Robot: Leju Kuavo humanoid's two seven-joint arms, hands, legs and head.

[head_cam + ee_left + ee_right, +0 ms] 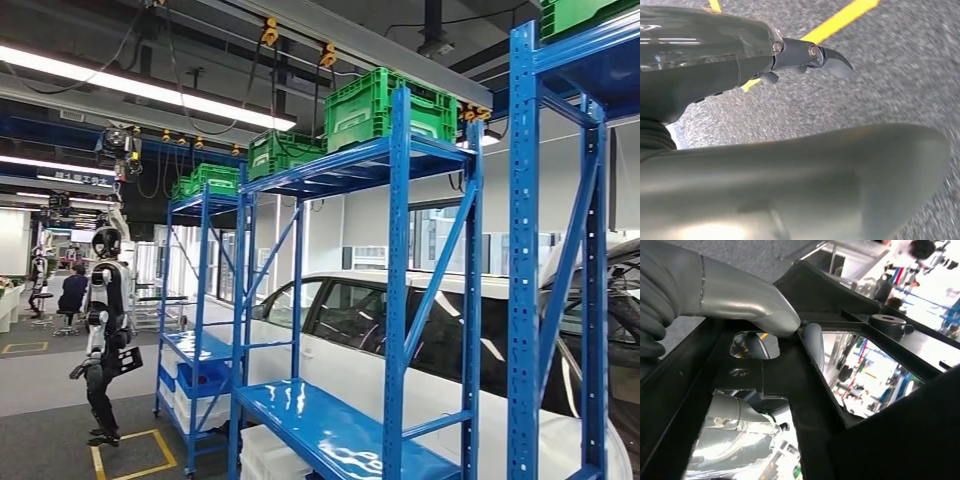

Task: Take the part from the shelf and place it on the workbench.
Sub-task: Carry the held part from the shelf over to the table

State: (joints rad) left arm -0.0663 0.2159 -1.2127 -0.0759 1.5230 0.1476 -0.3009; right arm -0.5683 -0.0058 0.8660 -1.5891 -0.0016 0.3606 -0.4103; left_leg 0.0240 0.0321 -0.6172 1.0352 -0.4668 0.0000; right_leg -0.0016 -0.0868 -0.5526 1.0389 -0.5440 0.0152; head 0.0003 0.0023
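The part [817,390] is a flat black frame with cut-out openings and a round boss, seen close up in the right wrist view. My right hand [734,295] grips it, the grey thumb pressed on its upper face and darker fingers [813,340] showing through an opening beneath. My left hand [791,165] hangs over grey floor with a yellow line [836,20]; its fingers [810,52] are stretched out and hold nothing. In the head view blue shelving [396,300] stands straight ahead with a bare lower board [332,425].
Green crates [385,105] sit on top of the shelves. A white car [362,330] is parked behind them. White bins [264,455] lie under the lower board. Another humanoid robot [106,330] stands at the left by a yellow floor marking [132,455], holding a black part.
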